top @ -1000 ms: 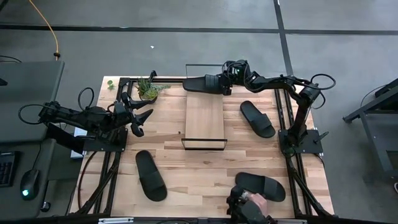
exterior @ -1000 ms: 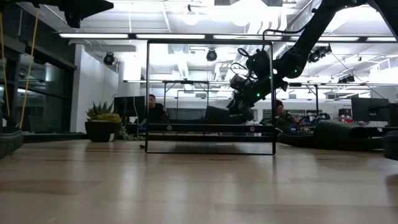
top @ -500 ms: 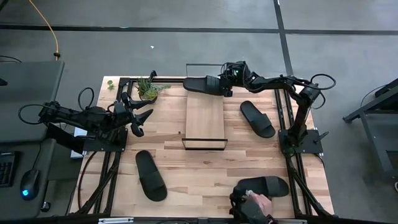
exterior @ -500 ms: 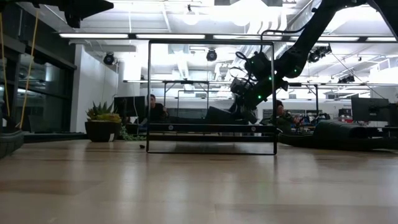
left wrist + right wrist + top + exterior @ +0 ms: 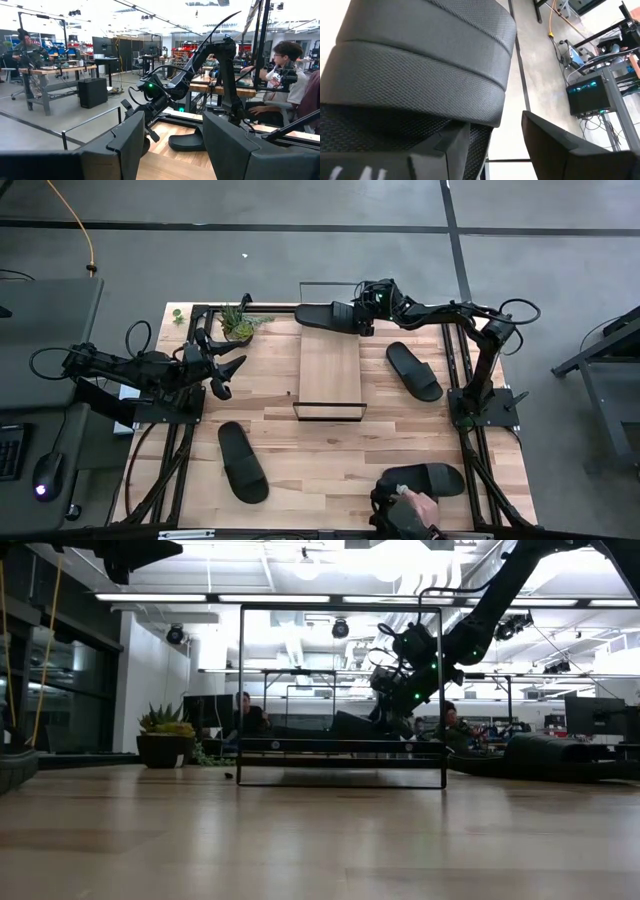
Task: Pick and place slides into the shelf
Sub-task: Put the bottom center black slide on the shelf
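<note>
Four black slides show in the high view. One slide (image 5: pixel 322 315) lies across the far end of the light-wood shelf (image 5: pixel 329 370) and fills the right wrist view (image 5: pixel 420 65). My right gripper (image 5: pixel 358 317) is at this slide's right end. Its fingers are open (image 5: pixel 495 150), and a bright gap shows between the sole and one finger. Other slides (image 5: pixel 242 462) lie left of the shelf, right of it (image 5: pixel 413 370) and at the near edge (image 5: pixel 425 478). My left gripper (image 5: pixel 228 377) waits open near the table's left edge. My right gripper stands tilted at the right end of the slide on the shelf. One finger (image 5: pixel 445 150) overlaps the sole's edge (image 5: pixel 480 137), while the other finger (image 5: pixel 555 145) stands apart from it. I cannot tell whether the near finger touches the sole.
A person's hand (image 5: pixel 412 502) is on the slide at the near edge. A potted plant (image 5: pixel 238 320) stands at the far left corner. The shelf's black wire rails (image 5: pixel 340 745) rise at both short ends. Bare wood lies between the shelf and the near edge.
My right gripper has opened wider at the slide at the shelf's far end, and the slide has stayed in place. The person's hand has turned the near-edge slide closer to parallel with the near edge.
</note>
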{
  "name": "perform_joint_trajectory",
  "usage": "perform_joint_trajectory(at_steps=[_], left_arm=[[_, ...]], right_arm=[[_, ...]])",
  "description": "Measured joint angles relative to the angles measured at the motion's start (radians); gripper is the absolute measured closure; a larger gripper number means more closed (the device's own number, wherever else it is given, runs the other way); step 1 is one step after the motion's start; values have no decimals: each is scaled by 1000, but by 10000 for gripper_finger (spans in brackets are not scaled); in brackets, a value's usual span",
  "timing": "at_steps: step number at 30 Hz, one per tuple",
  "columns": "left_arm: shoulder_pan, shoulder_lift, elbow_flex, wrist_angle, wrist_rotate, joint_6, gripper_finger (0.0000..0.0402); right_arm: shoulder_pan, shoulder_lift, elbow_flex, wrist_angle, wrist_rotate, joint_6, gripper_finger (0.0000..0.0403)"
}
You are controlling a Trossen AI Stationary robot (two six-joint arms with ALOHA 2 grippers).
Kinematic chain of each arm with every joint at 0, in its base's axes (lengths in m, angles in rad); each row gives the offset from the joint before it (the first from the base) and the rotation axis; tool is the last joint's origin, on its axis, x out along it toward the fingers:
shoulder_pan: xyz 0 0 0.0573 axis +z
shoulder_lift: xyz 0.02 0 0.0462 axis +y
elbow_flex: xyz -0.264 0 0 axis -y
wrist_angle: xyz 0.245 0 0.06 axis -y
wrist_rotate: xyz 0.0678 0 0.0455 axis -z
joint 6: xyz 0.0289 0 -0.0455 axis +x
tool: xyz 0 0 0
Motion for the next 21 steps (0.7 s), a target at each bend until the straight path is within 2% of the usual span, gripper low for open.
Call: perform_joint_trajectory(at_steps=[21], left_arm=[[0,0,0,0,0,0,218]], right_arm=[[0,-72,-1,-111,46,29,229]])
